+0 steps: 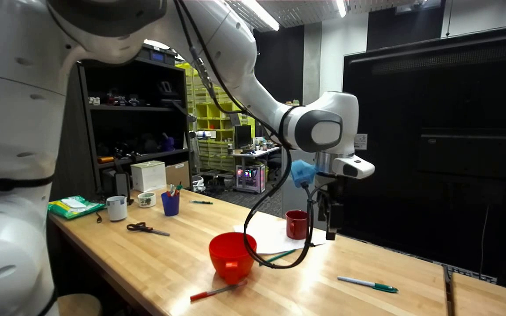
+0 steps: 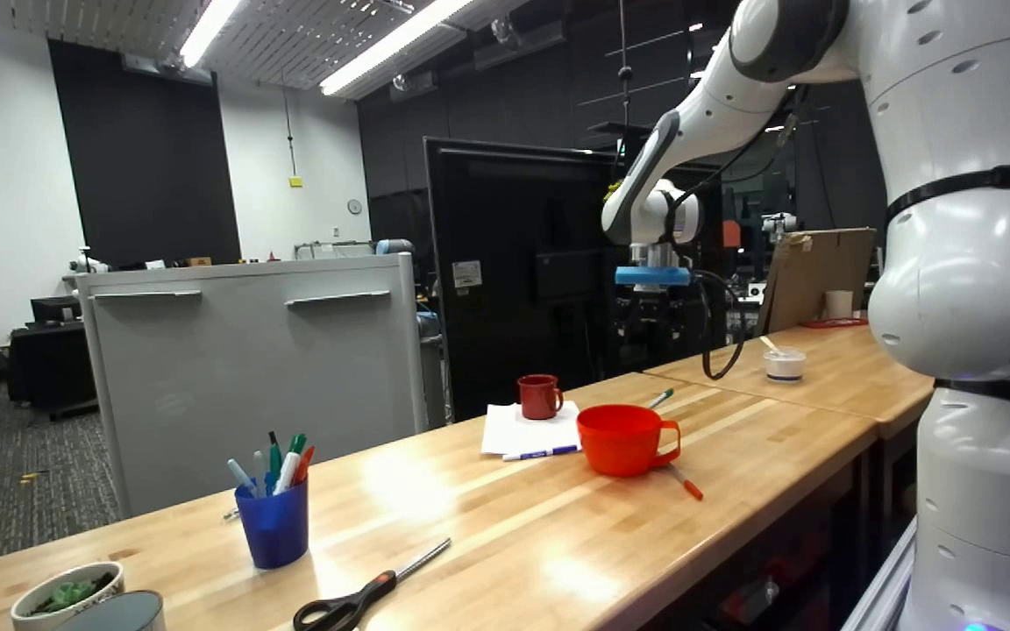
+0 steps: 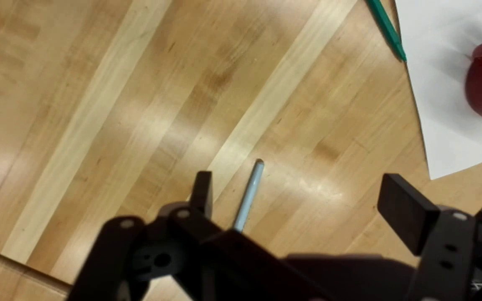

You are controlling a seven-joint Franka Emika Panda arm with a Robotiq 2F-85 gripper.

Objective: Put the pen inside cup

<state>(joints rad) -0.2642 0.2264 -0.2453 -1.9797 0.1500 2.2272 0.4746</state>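
Note:
The pen (image 1: pixel 369 284), with a pale barrel and a green cap, lies on the table. Its green end shows behind the red bowl in an exterior view (image 2: pixel 663 397). In the wrist view only its pale grey barrel (image 3: pixel 249 196) shows; the left finger hides the rest. The dark blue cup (image 1: pixel 171 204) stands upright at the table's far end and holds several pens; it also shows in an exterior view (image 2: pixel 275 526). My gripper (image 3: pixel 299 200) is open and empty above the table. In the wrist view the barrel appears between the fingers, nearer the left one. The gripper (image 1: pixel 331 228) points down.
A bright red bowl (image 1: pixel 232 254) and a dark red cup (image 1: pixel 296 224) on white paper (image 1: pixel 262 239) stand mid-table. A teal pen (image 3: pixel 387 31) lies by the paper. A red-ended pen (image 1: pixel 218 291), scissors (image 1: pixel 147 229) and a white mug (image 1: pixel 117 208) are also there.

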